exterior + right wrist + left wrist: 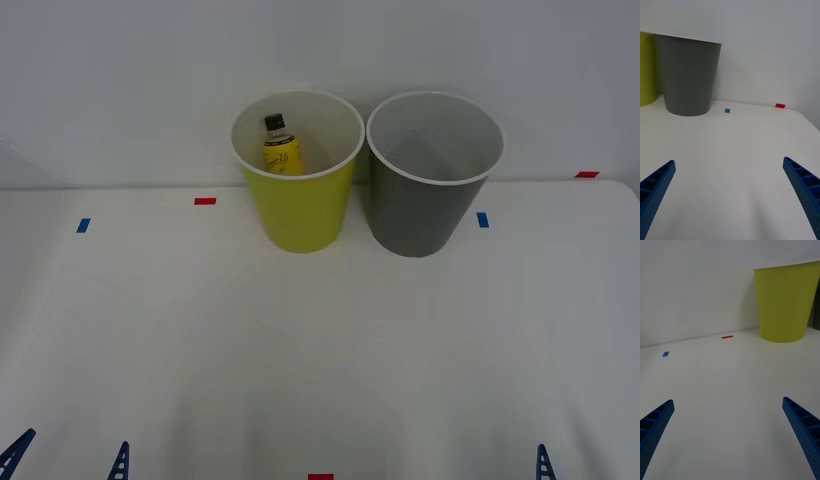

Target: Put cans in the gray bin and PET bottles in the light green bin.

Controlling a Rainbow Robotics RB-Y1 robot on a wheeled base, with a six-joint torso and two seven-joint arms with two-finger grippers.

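The light green bin (300, 215) stands at the back of the white table, and the gray bin (420, 215) stands close beside it on the right. A small yellow PET bottle (283, 146) with a black cap stands upright inside the light green bin. Cans are out of view. My left gripper (728, 401) is open and holds nothing, low at the near left edge, far from the light green bin (784, 303). My right gripper (729, 161) is open too, at the near right, with the gray bin (688, 75) well ahead of it.
Small tape marks lie on the table: red (205, 201) and blue (83, 225) on the left, blue (483, 219) and red (587, 174) on the right, red (320, 477) at the front edge. A plain wall rises behind the bins.
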